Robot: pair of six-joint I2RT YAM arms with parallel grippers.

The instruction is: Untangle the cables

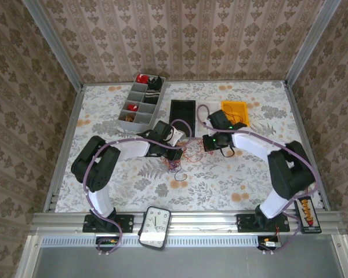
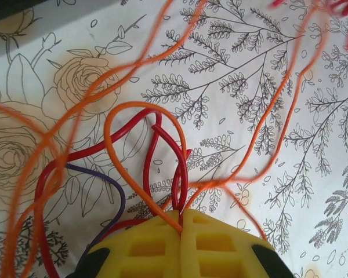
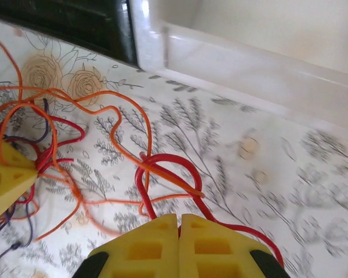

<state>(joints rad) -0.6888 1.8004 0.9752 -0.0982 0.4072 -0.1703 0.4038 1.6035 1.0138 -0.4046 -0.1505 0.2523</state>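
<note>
The cables (image 1: 177, 164) lie in a loose tangle at mid-table, between the two grippers. My left gripper (image 1: 174, 153) is shut on an orange strand (image 2: 112, 152) and a red loop (image 2: 183, 169), both running into the seam of its yellow fingers (image 2: 156, 249). A purple strand (image 2: 121, 200) curves past its left side. My right gripper (image 1: 208, 143) is shut on a separate red loop (image 3: 189, 168), which an orange strand (image 3: 126, 152) crosses. In the right wrist view the left gripper's yellow finger (image 3: 3, 180) shows at the left, with red, orange and purple strands bunched at it.
A grey divided tray (image 1: 140, 104) stands at the back left. Behind the grippers sit a black tray (image 1: 181, 115), a white tray (image 3: 238, 66) and an orange tray (image 1: 234, 110). A dial device (image 1: 155, 227) and a small box (image 1: 308, 213) rest on the front rail.
</note>
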